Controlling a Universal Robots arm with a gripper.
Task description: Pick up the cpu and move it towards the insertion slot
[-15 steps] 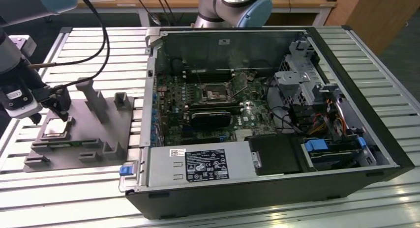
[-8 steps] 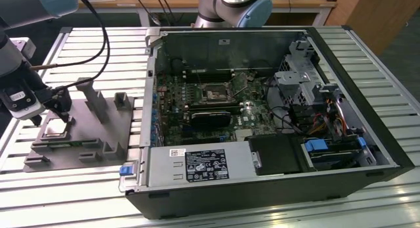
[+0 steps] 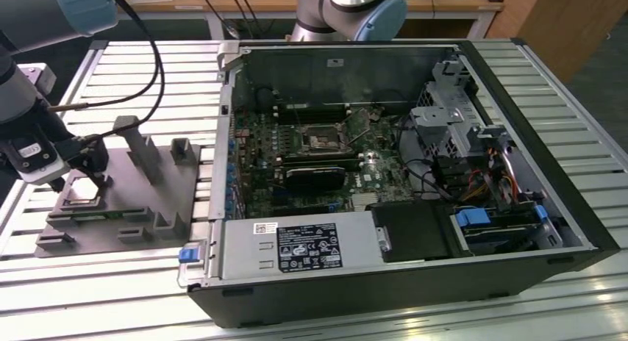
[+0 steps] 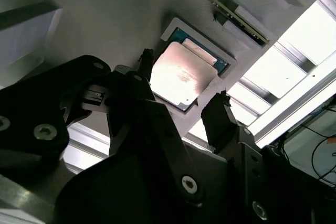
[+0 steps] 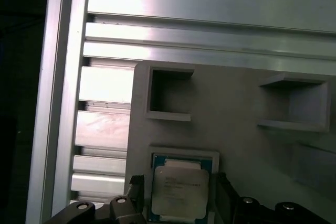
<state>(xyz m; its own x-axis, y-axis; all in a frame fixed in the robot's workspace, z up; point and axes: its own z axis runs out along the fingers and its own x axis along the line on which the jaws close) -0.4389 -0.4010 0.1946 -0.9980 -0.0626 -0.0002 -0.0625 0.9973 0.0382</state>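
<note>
At the exterior view's nine o'clock, well apart from the open case [image 3: 393,289], the gripper [image 3: 84,181] hangs low over a grey fixture [image 3: 137,209] on the slatted table [image 3: 147,69]. From the gripper, the slot [image 3: 319,140] lies toward three o'clock, inside the case on the board. That view gives the whole layout, and the cpu's bright lid shows under the claw. Both wrist views look down past the fingers [image 4: 219,109] and show it closer up. The cpu [image 4: 184,74] lies flat in a square recess of the fixture [image 5: 236,98], metal lid up, with a green board edge showing around the lid. It is close to square, so no long axis can be told. Its edges run parallel with the recess walls. The claw [image 5: 179,182] is spread, one finger outside each of two opposite edges of the cpu [image 5: 178,187], pinching nothing. The first wrist view also shows two rectangular pockets [image 5: 168,95] in the fixture beyond the recess.
</note>
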